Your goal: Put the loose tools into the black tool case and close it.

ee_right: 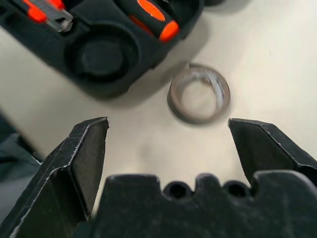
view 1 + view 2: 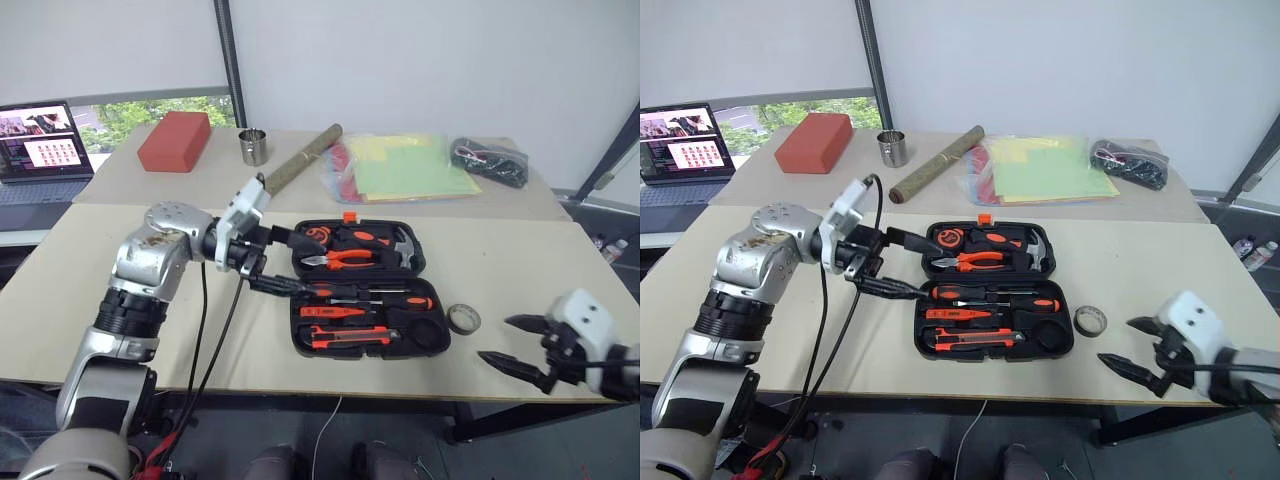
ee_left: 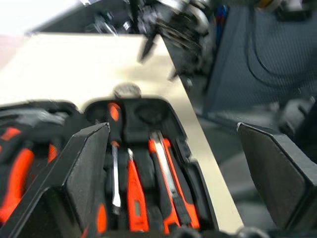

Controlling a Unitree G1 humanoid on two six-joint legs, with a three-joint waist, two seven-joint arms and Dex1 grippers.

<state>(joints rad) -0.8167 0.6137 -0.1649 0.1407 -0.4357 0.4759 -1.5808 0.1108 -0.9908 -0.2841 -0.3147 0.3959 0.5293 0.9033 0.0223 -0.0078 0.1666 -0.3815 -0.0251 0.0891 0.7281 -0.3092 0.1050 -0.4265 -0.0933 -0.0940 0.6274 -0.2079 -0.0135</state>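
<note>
Pale wooden table (image 2: 90, 290), black tool case (image 2: 368, 288) lying open just beyond the left gripper (image 2: 281, 262), whose fingers are spread wide and empty, screwdrivers (image 2: 372, 295) and utility knife (image 2: 345, 339) slotted inside, right gripper (image 2: 516, 345) agape, empty, tape roll (image 1: 199, 93) just ahead of it.

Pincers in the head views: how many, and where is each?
2. The left pincer hangs open at the left edge of the open tool case. The right pincer is open at the table's front right, near the tape roll.
</note>
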